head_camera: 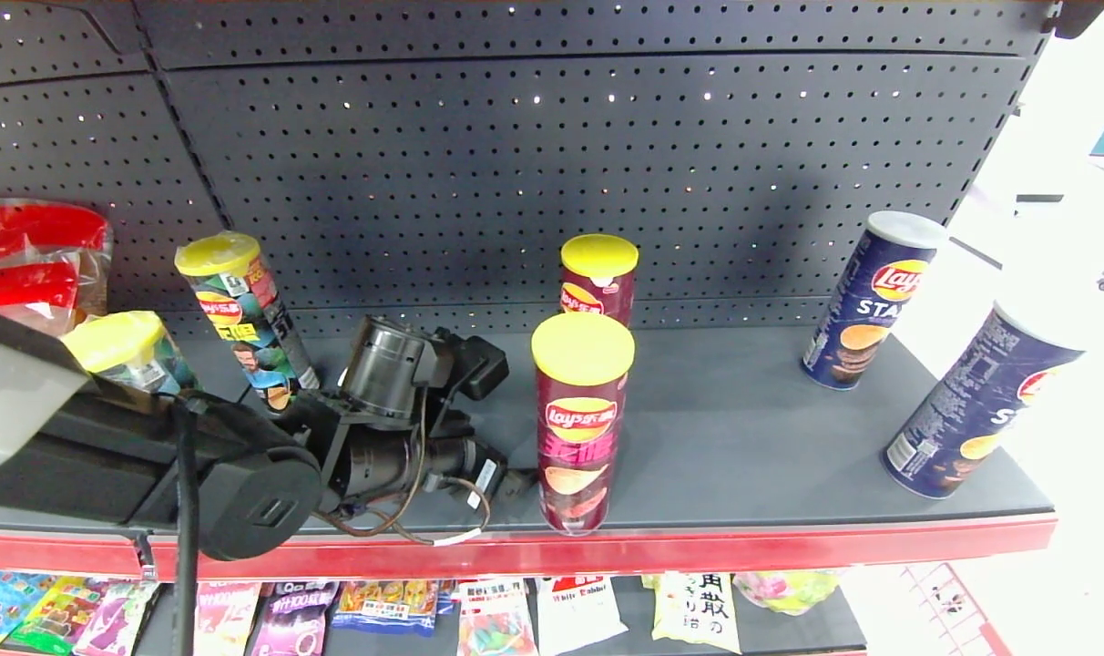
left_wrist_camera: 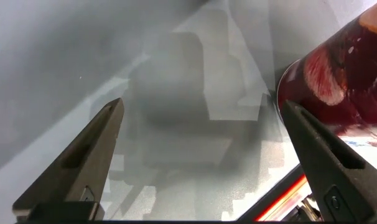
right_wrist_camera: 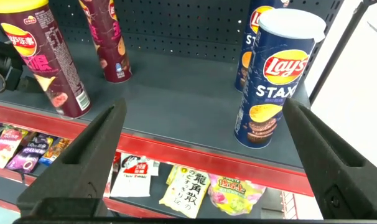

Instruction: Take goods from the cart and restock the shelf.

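The left gripper [left_wrist_camera: 202, 106] sits low over the grey shelf [head_camera: 743, 428], jaws spread wide with nothing between them. A maroon chip can [head_camera: 581, 424] with a yellow lid stands upright just beside one finger, near the shelf's red front edge. A second maroon can [head_camera: 598, 278] stands behind it. The right gripper [right_wrist_camera: 205, 104] hangs in front of the shelf, also wide open and empty. Ahead of it, at the shelf's right end, stand a front blue can [head_camera: 980, 405] and a rear blue can [head_camera: 866, 301].
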Motion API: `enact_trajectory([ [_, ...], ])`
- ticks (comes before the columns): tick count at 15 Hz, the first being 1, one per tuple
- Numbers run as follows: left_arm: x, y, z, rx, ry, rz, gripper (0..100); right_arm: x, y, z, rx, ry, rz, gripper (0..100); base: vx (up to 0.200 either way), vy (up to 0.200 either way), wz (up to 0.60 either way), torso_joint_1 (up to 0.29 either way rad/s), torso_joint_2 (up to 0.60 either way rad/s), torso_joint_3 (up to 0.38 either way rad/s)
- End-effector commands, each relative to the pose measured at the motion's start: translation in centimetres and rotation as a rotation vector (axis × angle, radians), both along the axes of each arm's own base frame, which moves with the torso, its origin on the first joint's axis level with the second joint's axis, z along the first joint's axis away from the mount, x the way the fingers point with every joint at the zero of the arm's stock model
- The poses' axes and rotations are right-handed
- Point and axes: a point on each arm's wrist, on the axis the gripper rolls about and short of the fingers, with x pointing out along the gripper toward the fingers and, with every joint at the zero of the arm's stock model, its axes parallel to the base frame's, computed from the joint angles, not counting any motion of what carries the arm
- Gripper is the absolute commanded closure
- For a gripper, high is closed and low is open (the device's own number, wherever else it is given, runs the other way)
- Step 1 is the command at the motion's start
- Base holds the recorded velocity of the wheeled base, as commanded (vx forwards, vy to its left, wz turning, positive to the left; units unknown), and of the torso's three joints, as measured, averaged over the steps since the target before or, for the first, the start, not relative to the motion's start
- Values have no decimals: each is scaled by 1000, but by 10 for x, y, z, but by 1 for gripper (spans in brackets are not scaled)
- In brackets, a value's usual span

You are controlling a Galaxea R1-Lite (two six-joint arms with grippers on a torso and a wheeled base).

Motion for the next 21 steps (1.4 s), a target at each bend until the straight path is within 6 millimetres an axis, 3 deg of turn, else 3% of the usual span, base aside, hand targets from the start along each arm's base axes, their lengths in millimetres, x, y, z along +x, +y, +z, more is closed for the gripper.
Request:
enact_trajectory([
  [1, -2, 2, 2, -2, -4, 2, 0, 1, 0, -1, -2, 5, 0, 0, 0, 0, 0, 0, 0, 0],
  [4, -9, 25, 32, -42, -70, 50, 0, 1, 0, -2, -2, 6, 0, 0, 0, 0, 0, 0, 0, 0],
  [7, -48, 51, 65, -87, -145, 61, 0, 1, 0, 0, -6, 2, 4, 0, 0, 0, 0, 0, 0, 0],
  [8, -82, 70, 82, -111, -190, 61, 0, 2, 1, -2, -10, 15, 3, 0, 0, 0, 0, 0, 0, 0],
  [9, -98, 79, 87, -118, -207, 61, 0, 2, 1, -4, -12, 21, 0, 0, 0, 0, 0, 0, 0, 0],
  [10, -137, 104, 97, -132, -254, 83, 0, 2, 0, -13, -23, 49, -8, 0, 0, 0, 0, 0, 0, 0],
  [11, -158, 119, 102, -130, -290, 131, 0, 2, 0, -14, -26, 53, -23, 0, 0, 0, 0, 0, 0, 0],
  [12, -194, 146, 104, -122, -329, 225, 0, 3, 0, -17, -36, 80, -60, 0, 0, 0, 0, 0, 0, 0],
  [14, -261, 182, 86, -103, -297, 344, 0, -3, -3, -25, -60, 142, -113, 0, 0, 0, 0, 0, 0, 0],
  [16, -307, 198, 55, -111, -272, 397, 0, -16, -8, -35, -91, 188, -152, 0, 0, 0, 0, 0, 0, 0],
  [19, -327, 200, 15, -101, -271, 558, 0, -35, -14, -54, -109, 209, -210, 0, 0, 0, 0, 0, 0, 0],
  [21, -327, 195, -10, -88, -233, 672, 0, -48, -18, -80, -106, 205, -212, 0, 0, 0, 0, 0, 0, 0],
])
